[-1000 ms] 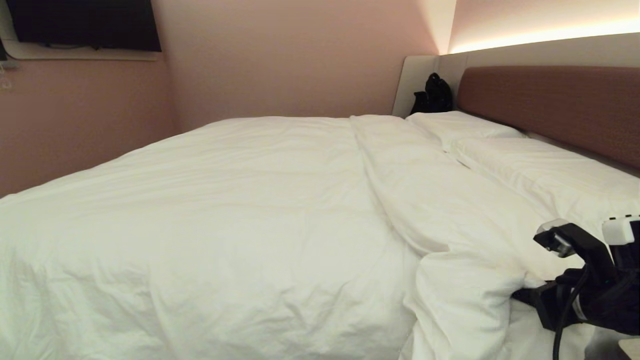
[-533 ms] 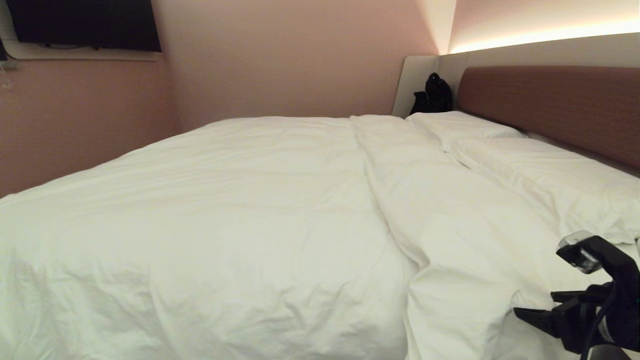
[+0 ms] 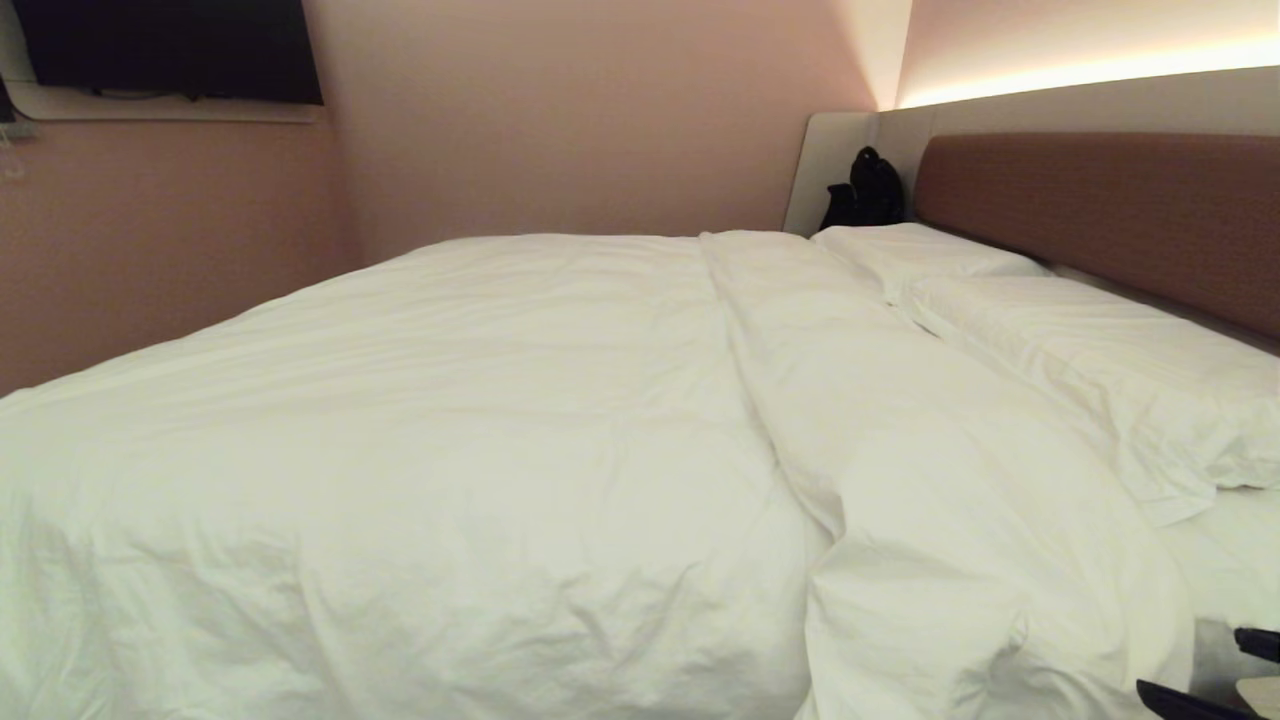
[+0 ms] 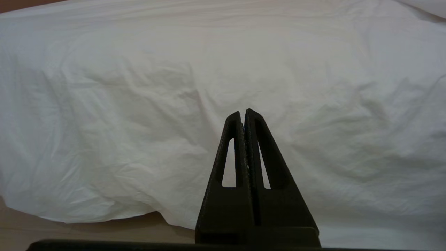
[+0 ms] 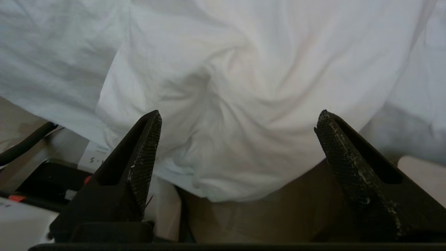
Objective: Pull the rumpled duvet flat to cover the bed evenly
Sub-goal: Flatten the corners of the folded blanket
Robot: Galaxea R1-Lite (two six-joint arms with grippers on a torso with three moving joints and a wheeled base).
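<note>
The duvet (image 3: 450, 440) lies spread over most of the bed (image 3: 1225, 560), puffy and softly creased, with a long fold line running from the far end toward the near edge. To the headboard side of that line its top band sits as a thicker, bunched ridge that ends in a rumpled lump at the near corner. Beyond that ridge, two white pillows (image 3: 1080, 350) lie in a row against the brown headboard (image 3: 1100, 215), and a strip of bare sheet shows beside the nearer pillow. A small black object (image 3: 868, 190) sits at the far corner by the pale panel.

The right gripper (image 5: 238, 120) has its fingers (image 5: 148, 153) spread wide apart and they hold nothing. The twisted, bunched corner of the duvet hangs straight ahead of the fingers and between their tips in the wrist view, apart from both pads. Below that corner the brownish floor and the bed's base show. In the head view only the dark finger tips peek in at the lower right corner, just beside the duvet's rumpled lump.

The left gripper (image 4: 244, 115) has its fingers pressed tightly together, gripping nothing. Ahead of their tips hangs the duvet's near side, draped over the bed's edge, with its lower hem and a strip of floor (image 4: 87, 232) showing below. The fingers are clear of the cloth.
</note>
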